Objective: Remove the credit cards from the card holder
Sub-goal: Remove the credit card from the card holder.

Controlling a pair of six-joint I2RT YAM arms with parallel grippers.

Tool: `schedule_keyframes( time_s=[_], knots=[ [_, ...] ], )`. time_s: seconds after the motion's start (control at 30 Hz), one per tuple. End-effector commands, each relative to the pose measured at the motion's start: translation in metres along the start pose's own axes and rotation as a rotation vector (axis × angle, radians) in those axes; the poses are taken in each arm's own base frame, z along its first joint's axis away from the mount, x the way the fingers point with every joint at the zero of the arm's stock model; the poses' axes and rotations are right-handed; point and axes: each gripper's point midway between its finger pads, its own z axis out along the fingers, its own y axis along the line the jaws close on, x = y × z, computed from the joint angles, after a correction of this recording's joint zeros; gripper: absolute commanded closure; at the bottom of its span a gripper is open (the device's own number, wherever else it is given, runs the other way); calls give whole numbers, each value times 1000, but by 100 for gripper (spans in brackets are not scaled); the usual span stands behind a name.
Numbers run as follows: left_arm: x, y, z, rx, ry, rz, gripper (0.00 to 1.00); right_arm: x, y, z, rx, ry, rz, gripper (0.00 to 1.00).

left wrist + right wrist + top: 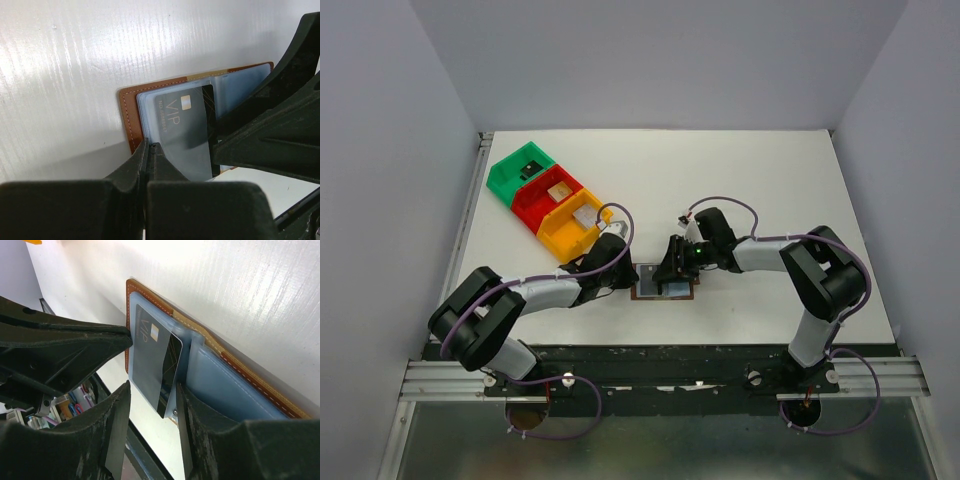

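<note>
Card holder (646, 282) is lying open on the white desk (770, 180), near the front edge. Left tool (628, 274) is meeting its left edge and right tool (673, 272) is reaching over its right half. Green bin (520, 170), red bin (548, 196) and yellow bin (576, 230) are sitting in a row at far left.

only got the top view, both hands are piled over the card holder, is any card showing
Observer: Yes. The left wrist view shows a black card marked VIP lying in the card holder, in its blue pocket.
Operator: right hand got it
Observer: Not gripped. The right wrist view shows the right hand open, one finger on either side of that card's end.
Operator: and the left
Observer: The left hand is shut, its tips at the card holder's near edge.
</note>
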Motion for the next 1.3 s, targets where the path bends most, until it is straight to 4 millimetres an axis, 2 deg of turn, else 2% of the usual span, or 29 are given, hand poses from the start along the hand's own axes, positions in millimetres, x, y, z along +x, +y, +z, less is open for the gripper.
schedule_keyframes(
  time_s=[0.0, 0.5, 0.73, 1.27],
  knots=[
    [21, 16, 3, -59, 77, 16, 100, 3, -8, 5, 16, 3, 8, 50],
    [23, 18, 4, -62, 85, 15, 100, -9, 22, -4, -168, -74, -6, 63],
    [25, 18, 5, -59, 89, 15, 100, -10, 30, -6, -230, -80, -5, 60],
    [29, 8, 8, -4, 103, 25, 100, -9, 22, 2, -199, -33, 21, 59]
  ],
)
